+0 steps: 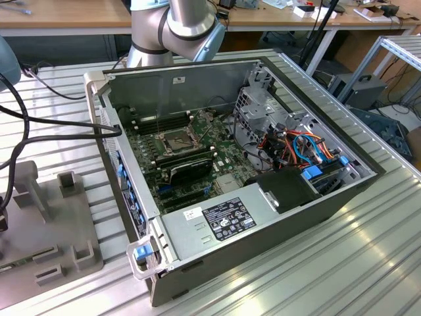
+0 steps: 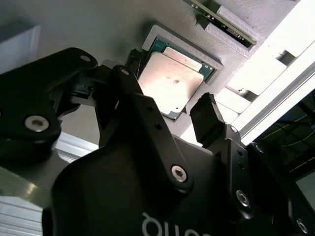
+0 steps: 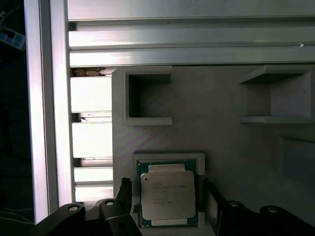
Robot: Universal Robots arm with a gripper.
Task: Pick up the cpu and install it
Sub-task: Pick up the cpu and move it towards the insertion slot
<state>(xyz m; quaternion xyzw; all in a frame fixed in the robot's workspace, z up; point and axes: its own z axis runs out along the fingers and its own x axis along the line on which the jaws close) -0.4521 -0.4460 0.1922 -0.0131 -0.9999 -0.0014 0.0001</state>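
A: Item: cpu (image 3: 167,194). Location?
B: Flat in the square recess of the grey holder (image 3: 221,98).
A: Gripper (image 2: 170,86)?
B: Partly open, empty, fingers flanking the chip, apparently clear of it.
A: Handling?
B: Likely light, rigid, with a delicate underside. Take it by opposite edges, level.

I see the cpu (image 3: 167,194) has a dull silver-grey metal top with a smooth, faint sheen and a green board edge. The fingers (image 2: 209,118) look matt black. Its holder (image 3: 221,137) is matt grey plastic, and the table (image 1: 368,250) is ribbed, shiny aluminium.
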